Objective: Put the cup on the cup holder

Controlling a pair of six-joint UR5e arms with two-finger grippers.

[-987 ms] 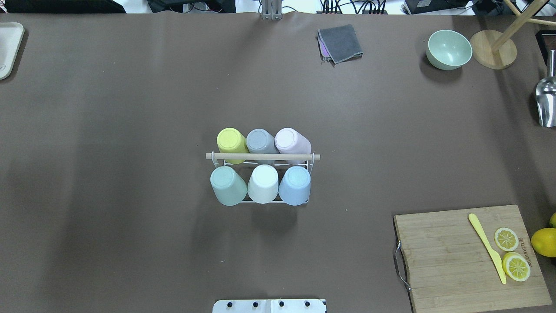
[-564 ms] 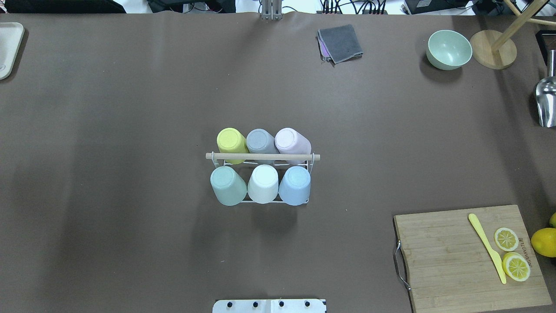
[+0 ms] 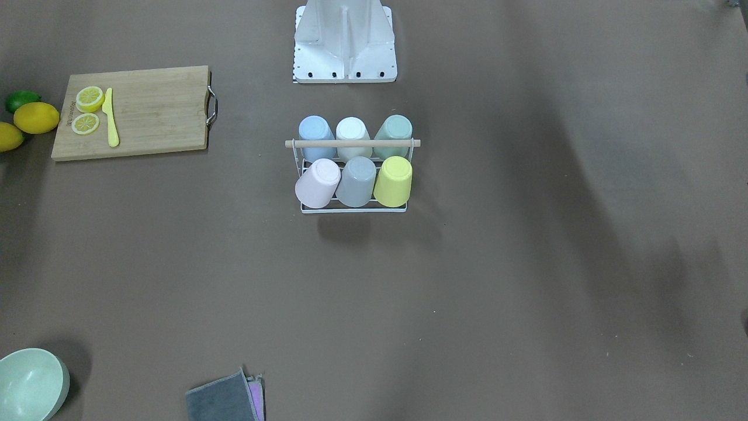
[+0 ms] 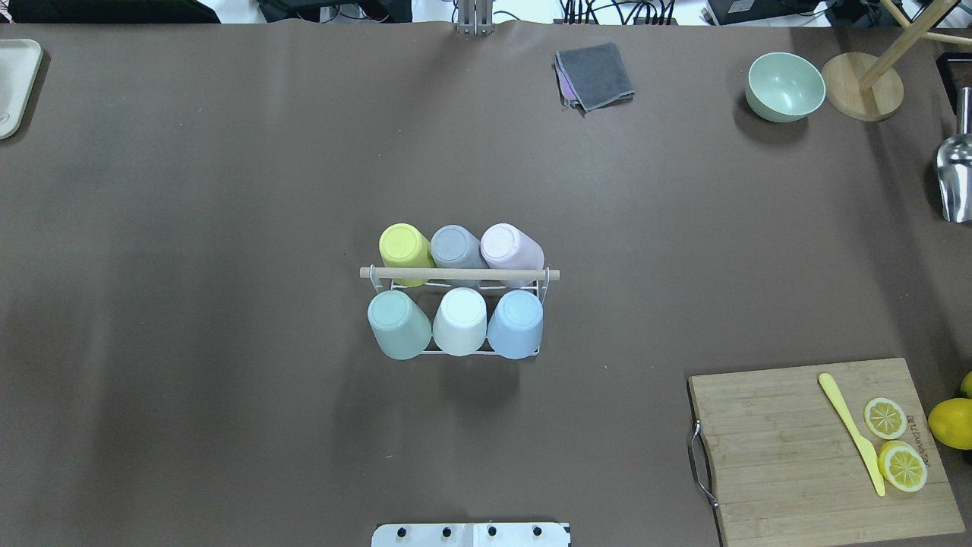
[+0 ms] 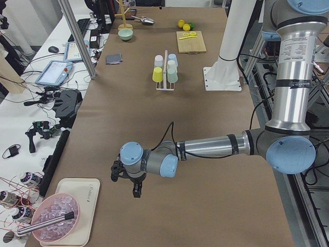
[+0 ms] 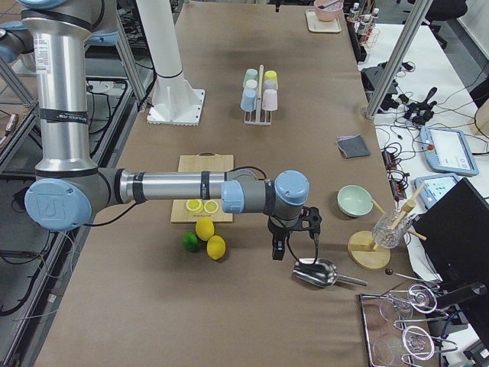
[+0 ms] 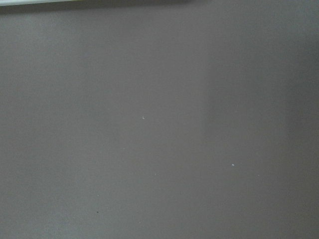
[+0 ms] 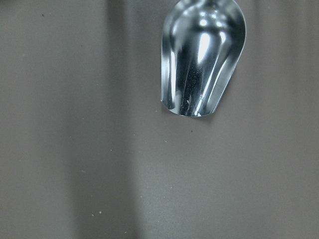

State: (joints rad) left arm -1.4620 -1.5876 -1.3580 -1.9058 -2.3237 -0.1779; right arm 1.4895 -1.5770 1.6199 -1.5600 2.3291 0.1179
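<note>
Currently, the state of the left jaws cannot be determined. They appear only in the exterior left view, pointing down from the left arm [image 5: 205, 146] above bare counter [image 4: 228, 228]. They are near a beige tray [image 5: 85, 203] that carries a pink bowl [image 5: 51, 224]. The left wrist camera shows plain brown surface only.

The right jaws are likewise seen only from the side, so whether they are parted or closed cannot be told. They point down from the right arm [image 6: 168, 186], just beside a metal scoop [image 6: 315, 271] lying on the counter. The right wrist camera looks straight onto the scoop's hollow.

Both arms are well apart from the cup holder [image 4: 459, 273], which stands mid-counter in front of the robot base [image 4: 471, 534]. Its wooden rod runs across the top from side to side. Six cups sit inverted on the prongs, three on each side of the rod, with their bottoms tilted away from it.

- Far row, from the robot's left: yellow cup [image 4: 404, 247], grey cup [image 4: 454, 245], pink cup [image 4: 507, 245].
- Near row: green cup [image 4: 395, 323], white cup [image 4: 460, 319], blue cup [image 4: 516, 322].

At the robot's near right lies a cutting board [image 4: 790, 448] bearing a yellow knife [image 4: 850, 433] and two lemon slices [image 4: 885, 418]. A whole lemon [image 4: 951, 423] sits just off its right edge. At the far right a green bowl [image 4: 786, 85] stands beside a round wooden stand [image 4: 862, 85] — a folded grey cloth [image 4: 596, 74] lies further left along the far edge.
</note>
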